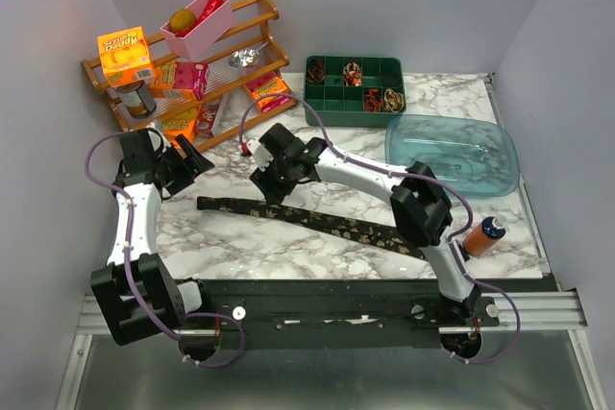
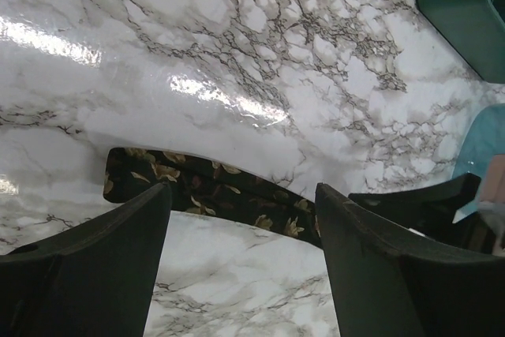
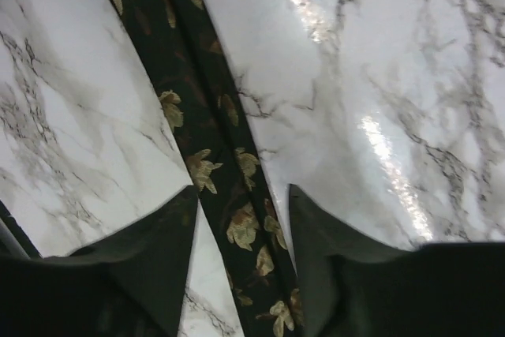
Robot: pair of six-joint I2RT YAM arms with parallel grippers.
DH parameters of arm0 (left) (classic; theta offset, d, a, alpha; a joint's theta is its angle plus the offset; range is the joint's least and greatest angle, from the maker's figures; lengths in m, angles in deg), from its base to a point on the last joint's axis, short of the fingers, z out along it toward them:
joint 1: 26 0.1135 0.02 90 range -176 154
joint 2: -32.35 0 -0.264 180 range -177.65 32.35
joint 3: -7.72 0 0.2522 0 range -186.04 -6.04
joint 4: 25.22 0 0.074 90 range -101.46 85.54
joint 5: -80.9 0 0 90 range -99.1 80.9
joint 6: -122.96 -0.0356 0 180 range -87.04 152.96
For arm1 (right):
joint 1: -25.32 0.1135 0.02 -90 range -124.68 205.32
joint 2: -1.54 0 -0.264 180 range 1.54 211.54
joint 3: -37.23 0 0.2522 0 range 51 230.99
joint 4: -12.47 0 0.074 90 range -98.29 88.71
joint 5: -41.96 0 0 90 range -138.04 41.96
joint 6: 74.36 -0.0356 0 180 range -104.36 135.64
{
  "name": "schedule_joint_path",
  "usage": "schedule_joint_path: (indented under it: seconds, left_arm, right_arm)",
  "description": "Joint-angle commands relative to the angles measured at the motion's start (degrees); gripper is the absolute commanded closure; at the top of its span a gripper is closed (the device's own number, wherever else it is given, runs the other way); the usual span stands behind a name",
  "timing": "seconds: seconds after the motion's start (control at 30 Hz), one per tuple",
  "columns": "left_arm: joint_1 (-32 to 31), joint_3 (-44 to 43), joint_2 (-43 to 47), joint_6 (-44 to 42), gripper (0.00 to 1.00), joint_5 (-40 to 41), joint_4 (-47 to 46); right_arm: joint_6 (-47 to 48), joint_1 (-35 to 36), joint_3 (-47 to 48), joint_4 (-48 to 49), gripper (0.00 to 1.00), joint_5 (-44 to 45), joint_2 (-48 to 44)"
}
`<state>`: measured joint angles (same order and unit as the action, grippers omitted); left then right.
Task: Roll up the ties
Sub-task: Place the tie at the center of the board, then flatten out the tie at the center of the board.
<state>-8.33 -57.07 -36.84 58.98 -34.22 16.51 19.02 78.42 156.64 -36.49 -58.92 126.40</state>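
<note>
Fingers (image 2: 118,250) of my left gripper (image 2: 241,195) spread wide and empty; right gripper (image 3: 242,191) part-open astride the tie (image 3: 213,116), gripping nothing.
Outward from the jaws, the tie lies flat and unrolled, slanting from mid-tabletop (image 1: 250,247) toward the near right corner; my left gripper hangs near its left end. Risk, as I judge it: closing on slick fabric over glossy marble may drag or bunch the tie, and a loose first turn would let the coil slump.

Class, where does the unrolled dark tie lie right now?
Top view: the tie lies flat, slanting across the middle of the marble table, beneath the right gripper.
</note>
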Motion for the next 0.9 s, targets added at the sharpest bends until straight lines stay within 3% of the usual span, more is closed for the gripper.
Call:
schedule_joint_path:
  seconds: [0.0, 0.1, 0.3, 0.67, 0.87]
  left_arm:
    - [0.26, 0.84, -1.65, 0.96, 0.17, -3.61, -1.68]
    - [0.35, 1.28, -1.83, 2.98, 0.17, -4.49, -2.91]
    - [0.0, 3.21, -1.65, 9.82, 0.17, -5.64, -8.97]
    - [-10.19, -7.33, -5.42, 12.12, 0.17, 7.44, -6.44]
    - [-12.4, -10.32, -9.9, 13.35, 0.17, 10.18, -5.2]
  right_arm:
    - [2.6, 1.74, 0.7, 0.04, 0.35, -4.33, 3.2]
    - [3.83, 2.18, -0.61, 0.22, 0.27, -3.72, 3.81]
    - [4.53, 2.36, -4.65, 1.1, 0.24, 0.32, 3.29]
    - [3.13, 2.36, -19.23, 6.19, 0.24, 1.12, -3.03]
    - [2.69, 2.36, -21.36, 7.08, 0.24, -4.5, -4.63]
